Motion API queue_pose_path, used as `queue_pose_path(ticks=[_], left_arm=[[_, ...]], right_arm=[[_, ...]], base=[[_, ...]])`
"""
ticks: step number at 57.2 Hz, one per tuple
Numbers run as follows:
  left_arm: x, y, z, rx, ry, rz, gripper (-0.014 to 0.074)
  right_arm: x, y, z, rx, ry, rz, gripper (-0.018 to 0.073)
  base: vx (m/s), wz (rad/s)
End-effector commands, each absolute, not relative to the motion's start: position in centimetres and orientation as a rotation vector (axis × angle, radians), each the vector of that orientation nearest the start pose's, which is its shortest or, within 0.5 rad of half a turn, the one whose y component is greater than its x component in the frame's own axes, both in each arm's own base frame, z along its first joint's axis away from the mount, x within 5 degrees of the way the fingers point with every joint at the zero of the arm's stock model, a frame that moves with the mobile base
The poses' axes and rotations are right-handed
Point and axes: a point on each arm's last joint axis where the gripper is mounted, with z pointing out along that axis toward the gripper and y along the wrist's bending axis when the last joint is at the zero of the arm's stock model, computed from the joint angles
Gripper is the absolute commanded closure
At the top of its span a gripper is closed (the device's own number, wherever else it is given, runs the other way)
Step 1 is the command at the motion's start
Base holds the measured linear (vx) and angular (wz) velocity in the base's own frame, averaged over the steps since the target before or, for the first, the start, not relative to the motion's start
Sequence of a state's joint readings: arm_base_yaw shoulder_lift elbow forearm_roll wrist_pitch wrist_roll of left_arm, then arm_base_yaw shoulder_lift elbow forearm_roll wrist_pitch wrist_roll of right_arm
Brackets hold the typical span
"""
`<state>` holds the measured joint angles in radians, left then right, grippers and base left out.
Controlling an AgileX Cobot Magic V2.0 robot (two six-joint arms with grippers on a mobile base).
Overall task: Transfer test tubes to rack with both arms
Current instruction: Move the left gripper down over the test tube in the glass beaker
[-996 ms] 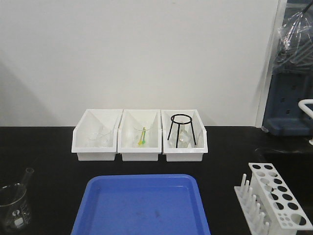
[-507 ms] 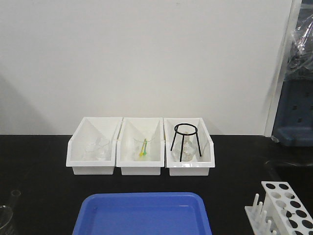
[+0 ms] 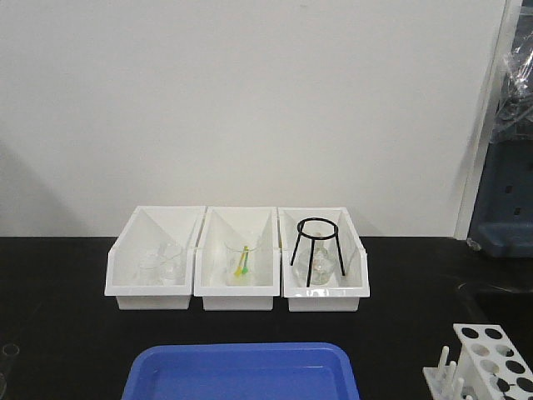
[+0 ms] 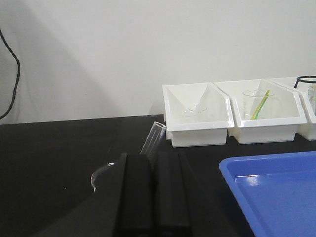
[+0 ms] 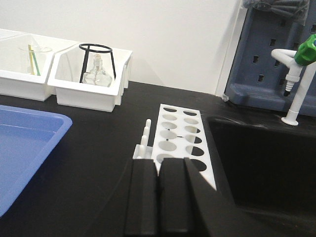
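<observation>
**Transfer not yet begun: rack empty, one tube seen at the left**

No part of the transfer appears to have been completed. In the right wrist view the rack (image 5: 180, 132) is seen on the black table (image 4: 59, 148), just ahead of the right gripper (image 5: 159, 165). Every hole that can be made out in its top plate is empty. The fingers of that gripper are pressed together and nothing is held between them.

In the left wrist view one test tube (image 4: 154, 137) is seen just beyond the left gripper (image 4: 154, 160). That gripper's fingers are likewise brought together, with nothing visible between them. The tube appears to be propped in a beaker, of which only an arc of rim (image 4: 98, 174) is shown. The whole task is therefore judged to remain: tubes are to be grasped, carried across and lowered into the holes.

The tube's long axis is tilted. Its open mouth is uppermost and leans up and to the right in that view, toward the white bins (image 4: 197, 131). Its lower end is hidden behind the gripper. The rack's long axis runs away from the right gripper toward the wall, with its pegs along the left side. The number of tubes in all cannot be told.
</observation>
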<state>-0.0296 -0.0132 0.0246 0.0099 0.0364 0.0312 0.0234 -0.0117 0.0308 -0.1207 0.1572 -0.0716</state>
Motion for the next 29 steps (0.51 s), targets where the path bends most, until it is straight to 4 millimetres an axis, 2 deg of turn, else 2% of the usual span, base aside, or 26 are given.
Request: queue_pose_path(ticks=[1,29], left_arm=[[5.49,-0.15,21.96,0.036,1.427,-0.003,0.0601],[5.49,-0.15,21.96,0.036,1.427,-0.003,0.0601]], right_arm=[[5.67,0.03,19.24,-0.167,1.576,-0.147,0.0568],[5.67,0.03,19.26,-0.167,1.574,-0.147,0.0568]], base=[[0.03,0.00],[0.00,0.00]])
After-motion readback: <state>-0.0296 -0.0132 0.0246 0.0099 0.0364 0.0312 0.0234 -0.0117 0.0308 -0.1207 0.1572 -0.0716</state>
